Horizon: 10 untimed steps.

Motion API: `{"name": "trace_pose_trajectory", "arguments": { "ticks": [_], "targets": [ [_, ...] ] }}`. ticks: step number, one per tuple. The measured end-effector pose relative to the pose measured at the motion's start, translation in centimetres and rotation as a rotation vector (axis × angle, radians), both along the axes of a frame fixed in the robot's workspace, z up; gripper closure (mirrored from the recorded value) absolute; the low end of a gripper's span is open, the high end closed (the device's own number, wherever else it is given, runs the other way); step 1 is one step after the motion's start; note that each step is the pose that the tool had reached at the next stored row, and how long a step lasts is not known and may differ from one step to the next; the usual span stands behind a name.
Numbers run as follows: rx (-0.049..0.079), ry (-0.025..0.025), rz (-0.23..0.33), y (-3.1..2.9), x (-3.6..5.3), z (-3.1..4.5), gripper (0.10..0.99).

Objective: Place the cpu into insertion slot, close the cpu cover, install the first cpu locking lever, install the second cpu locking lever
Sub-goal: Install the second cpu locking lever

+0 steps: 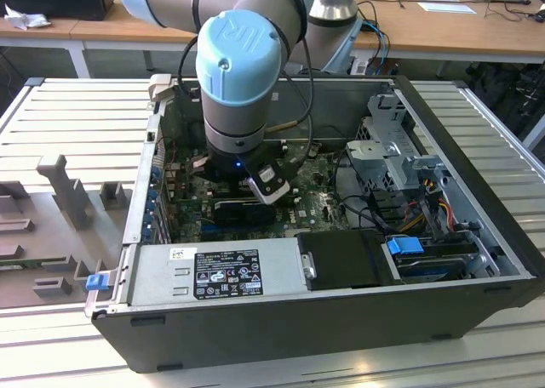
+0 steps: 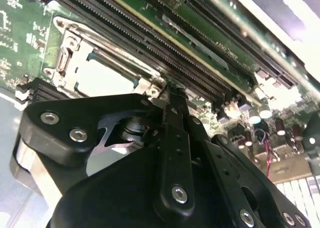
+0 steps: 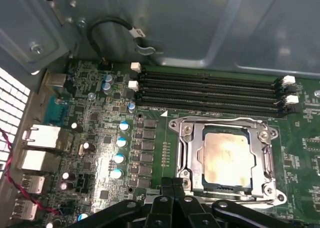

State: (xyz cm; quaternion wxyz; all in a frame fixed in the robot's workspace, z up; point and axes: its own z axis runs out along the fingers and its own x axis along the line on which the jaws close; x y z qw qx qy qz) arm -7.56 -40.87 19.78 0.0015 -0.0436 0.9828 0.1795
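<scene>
The cpu [image 3: 226, 156] lies flat in the insertion slot [image 3: 186, 138], its pale face showing through the window of the cpu cover [image 3: 261, 160], which lies down over it. A thin wire lever [image 3: 225, 120] runs along the socket's side next to the memory slots. My gripper [image 3: 172, 184] is shut with nothing between its fingers, its tips just off the socket's corner. In the second wrist view the gripper [image 2: 171, 95] hangs close over the board beside the cpu [image 2: 102, 78] and cover [image 2: 75, 50]. In the exterior view the arm's wrist [image 1: 238, 90] reaches down into the open computer case.
Long black memory slots [image 3: 210, 90] lie beside the socket, with the case wall [image 3: 200, 28] beyond them. Blue-topped capacitors [image 3: 120, 143], rear ports [image 3: 40, 138] and a red-black wire [image 3: 15, 183] sit on the other side. A power supply [image 1: 221, 269] and drive cage [image 1: 392, 150] flank the board.
</scene>
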Motion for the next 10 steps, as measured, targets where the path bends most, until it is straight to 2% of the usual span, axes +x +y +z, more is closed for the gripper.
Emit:
{"name": "trace_pose_trajectory", "arguments": {
  "ticks": [4,10],
  "targets": [
    [0.000,0.0000,0.000,0.00,0.00,1.24,0.980],
    [0.000,0.0000,0.000,0.00,0.00,2.52,0.980]
  ]
}}
